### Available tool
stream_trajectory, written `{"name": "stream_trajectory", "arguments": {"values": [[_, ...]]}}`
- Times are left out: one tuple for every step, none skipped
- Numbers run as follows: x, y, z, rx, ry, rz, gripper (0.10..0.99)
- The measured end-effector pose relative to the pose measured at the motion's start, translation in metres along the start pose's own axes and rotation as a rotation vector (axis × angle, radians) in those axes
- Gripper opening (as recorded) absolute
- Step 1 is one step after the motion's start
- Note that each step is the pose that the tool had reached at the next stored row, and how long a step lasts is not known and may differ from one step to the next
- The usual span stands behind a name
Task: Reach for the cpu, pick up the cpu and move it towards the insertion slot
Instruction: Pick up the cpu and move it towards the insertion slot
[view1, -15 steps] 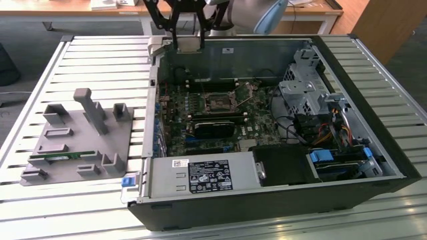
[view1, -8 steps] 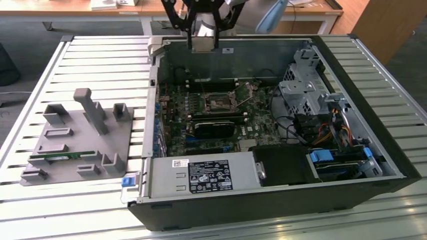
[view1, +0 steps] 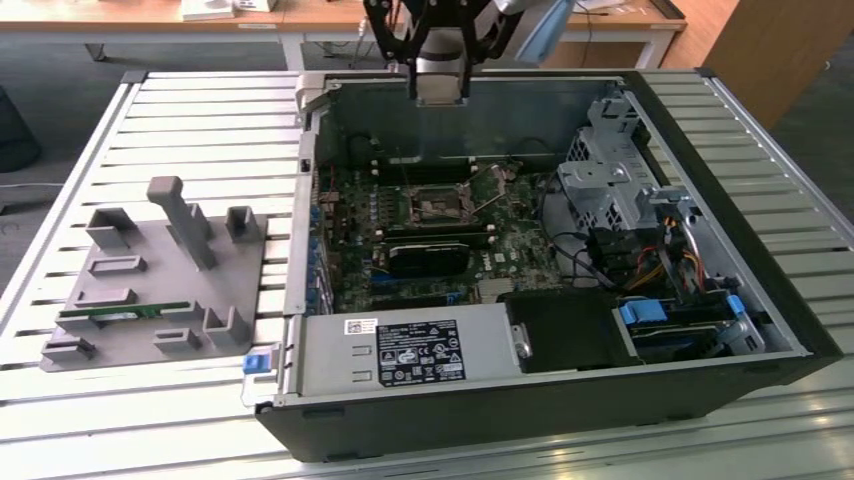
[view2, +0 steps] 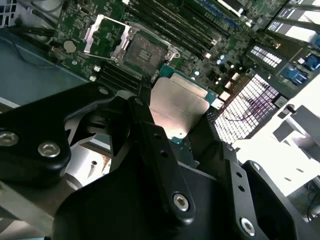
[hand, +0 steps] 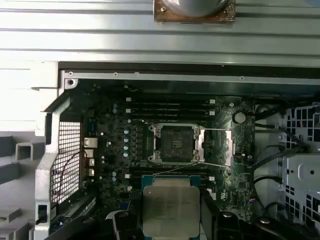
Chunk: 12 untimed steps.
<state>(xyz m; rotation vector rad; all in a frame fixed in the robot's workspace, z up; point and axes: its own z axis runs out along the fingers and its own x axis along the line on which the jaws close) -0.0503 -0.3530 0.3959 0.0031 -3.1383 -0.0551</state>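
The cpu (hand: 171, 207) is clamped between my pincer (hand: 172, 220) fingers and carried in the air above the open computer case (view1: 787, 330). The pickup looks done; the carry is under way. In the first wrist view the insertion slot (hand: 175, 143) sits at 12 o'clock from the chip, frame open, socket bare, not yet reached. In the exterior view the pincer (view1: 439, 90) hangs over the case's far wall, slot (view1: 439, 205) at 6 o'clock. The black heatsink block (view1: 430, 257) lies just beyond the slot; nothing blocks the path. The grey fixture tray (view1: 147, 290) rests on the slatted counter (view1: 200, 110).
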Motion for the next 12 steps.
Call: {"name": "stream_trajectory", "arguments": {"values": [[-0.0032, 0.0000, 0.0002, 0.000, -0.0003, 0.000, 0.545], [-0.0059, 0.0000, 0.0004, 0.000, -0.0007, 0.000, 0.545], [-0.0070, 0.0000, 0.0004, 0.000, -0.0010, 0.000, 0.545], [-0.0070, 0.0000, 0.0004, 0.000, -0.0010, 0.000, 0.545], [-0.0070, 0.0000, 0.0004, 0.000, -0.0011, 0.000, 0.545], [-0.0070, 0.0000, 0.0004, 0.000, -0.0012, 0.000, 0.545], [-0.0070, 0.0000, 0.0004, 0.000, -0.0012, 0.000, 0.545], [-0.0071, 0.0000, 0.0005, 0.000, -0.0013, 0.000, 0.545], [-0.0071, 0.0000, 0.0004, 0.000, -0.0013, 0.000, 0.545], [-0.0071, 0.0000, 0.0004, 0.000, -0.0014, 0.000, 0.545], [-0.0071, 0.0000, 0.0005, 0.000, -0.0015, 0.000, 0.545], [-0.0071, 0.0000, 0.0005, 0.000, -0.0015, 0.000, 0.545]]}}
